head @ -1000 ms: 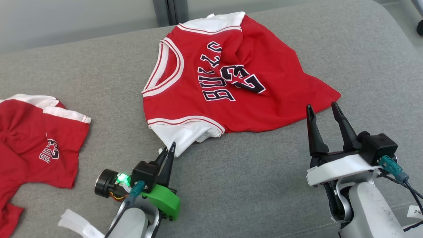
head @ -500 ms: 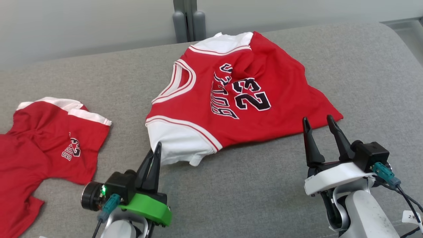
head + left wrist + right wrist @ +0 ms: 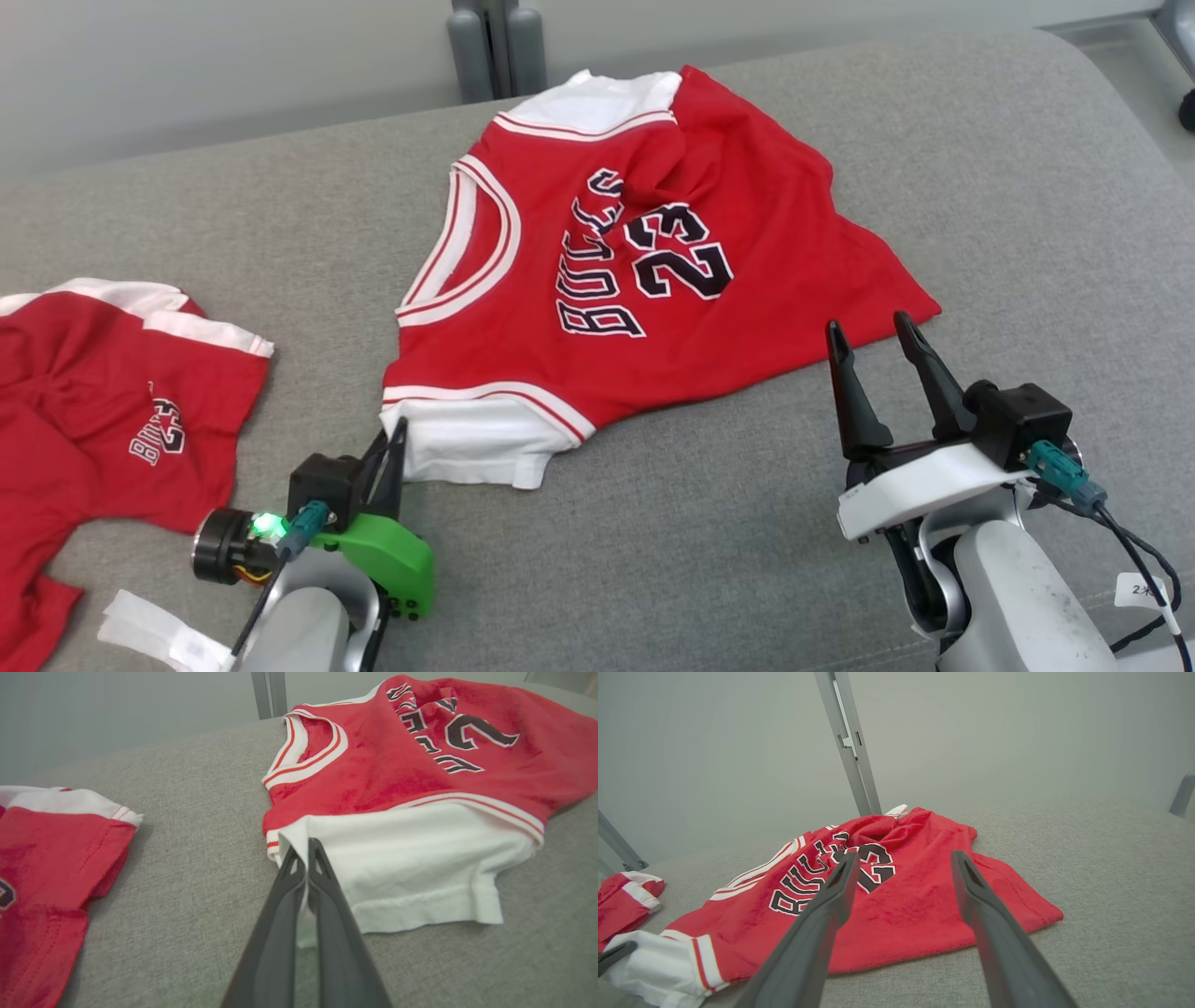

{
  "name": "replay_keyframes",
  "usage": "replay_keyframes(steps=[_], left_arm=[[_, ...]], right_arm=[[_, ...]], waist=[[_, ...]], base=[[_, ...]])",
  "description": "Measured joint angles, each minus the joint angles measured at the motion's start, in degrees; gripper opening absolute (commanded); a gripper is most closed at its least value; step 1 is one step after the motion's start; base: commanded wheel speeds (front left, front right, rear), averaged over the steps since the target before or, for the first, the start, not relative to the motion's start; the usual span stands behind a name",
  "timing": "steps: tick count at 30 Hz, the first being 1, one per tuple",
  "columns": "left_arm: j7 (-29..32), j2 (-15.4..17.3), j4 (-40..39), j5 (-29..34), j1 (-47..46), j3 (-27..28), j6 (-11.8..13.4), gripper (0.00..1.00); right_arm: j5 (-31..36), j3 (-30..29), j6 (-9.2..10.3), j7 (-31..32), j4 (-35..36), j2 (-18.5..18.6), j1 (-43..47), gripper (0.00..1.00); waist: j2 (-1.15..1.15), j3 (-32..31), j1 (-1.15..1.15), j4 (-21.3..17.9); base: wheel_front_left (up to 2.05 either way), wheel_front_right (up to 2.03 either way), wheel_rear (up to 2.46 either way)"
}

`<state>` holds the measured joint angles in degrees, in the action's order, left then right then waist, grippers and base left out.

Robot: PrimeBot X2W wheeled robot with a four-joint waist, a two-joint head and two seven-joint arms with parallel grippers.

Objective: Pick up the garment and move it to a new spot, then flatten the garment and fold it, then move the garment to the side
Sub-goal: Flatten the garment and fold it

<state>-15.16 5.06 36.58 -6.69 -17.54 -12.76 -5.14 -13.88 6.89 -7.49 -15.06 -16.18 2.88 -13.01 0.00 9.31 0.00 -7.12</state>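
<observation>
1 red jersey [image 3: 607, 271], BULLS and 23 across it, lies in the middle of the grey cushion [image 3: 700, 532], neck to the left, hem to the right. It's rumpled, with a ridge of cloth pushed up by the far end of the lettering. It has 2 white sleeves: the far sleeve [image 3: 597, 98] sits at the cushion's far edge, just before a grey post [image 3: 490, 42], and the near sleeve [image 3: 485, 448] is where the action is. Look at the left gripper [image 3: 399, 431], right on that sleeve's near left corner, fingers pressed together. The left wrist view shows a sliver of white cloth pinched between them, so it's clamped on the jersey. Over to the right gripper [image 3: 866, 325]: fingers spread wide, nothing in them, tips just beside the hem's near right corner, and I can't tell whether they touch the cloth. Far left, well apart, lies another red top [image 3: 112, 401] with the same print, bunched up. A white strip [image 3: 149, 635] shows by the left arm at the near edge.
</observation>
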Motion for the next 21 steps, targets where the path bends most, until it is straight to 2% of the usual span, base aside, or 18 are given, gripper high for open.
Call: replay_keyframes(steps=[3, 4, 5, 6, 7, 12, 21], left_arm=[[0.01, 0.79, 4.83, 0.63, -2.48, 0.03, 0.76, 0.00], [0.00, 0.83, 5.81, 0.70, -3.16, 0.03, 0.87, 0.11], [0.00, 0.79, 6.92, 0.70, -3.82, 0.08, 0.98, 0.49], [0.00, 0.67, 7.68, 0.66, -4.30, 0.16, 1.09, 0.92], [0.00, 0.58, 8.24, 0.43, -4.55, 0.40, 1.14, 1.00], [0.01, 0.11, 7.45, 0.20, -4.71, 0.70, 1.40, 1.00], [0.03, -1.19, -6.28, -0.98, 1.77, 2.22, 1.74, 1.00]], right_arm=[[-0.05, -0.08, 0.00, 0.00, 0.20, -0.02, -0.24, 1.00], [-0.05, -0.11, 0.00, 0.00, 0.21, -0.02, -0.24, 1.00], [-0.05, -0.22, 0.00, 0.00, 0.25, -0.02, -0.24, 1.00], [-0.05, -0.51, 0.00, 0.00, 0.24, -0.01, -0.24, 1.00], [-0.05, -0.74, 0.00, 0.00, 0.23, 0.01, -0.24, 1.00], [0.15, -1.55, 0.00, 0.00, 0.20, -0.02, -0.24, 1.00], [1.48, -4.47, 0.00, 0.00, 2.23, -0.02, -0.15, 1.00]], waist=[[0.00, 1.22, 0.00, -0.78], [0.00, 1.52, 0.00, -0.95], [0.00, 1.84, 0.00, -1.13], [0.00, 2.11, 0.00, -1.24], [0.00, 2.25, 0.00, -1.22], [0.00, 2.09, 0.00, -0.02], [0.00, 0.03, 0.00, 4.48]], base=[[0.00, 0.00, 0.00], [0.00, 0.00, 0.00], [0.00, 0.00, 0.00], [0.00, 0.00, 0.00], [0.00, 0.00, 0.00], [0.00, 0.00, 0.00], [0.00, 0.00, 0.00]])
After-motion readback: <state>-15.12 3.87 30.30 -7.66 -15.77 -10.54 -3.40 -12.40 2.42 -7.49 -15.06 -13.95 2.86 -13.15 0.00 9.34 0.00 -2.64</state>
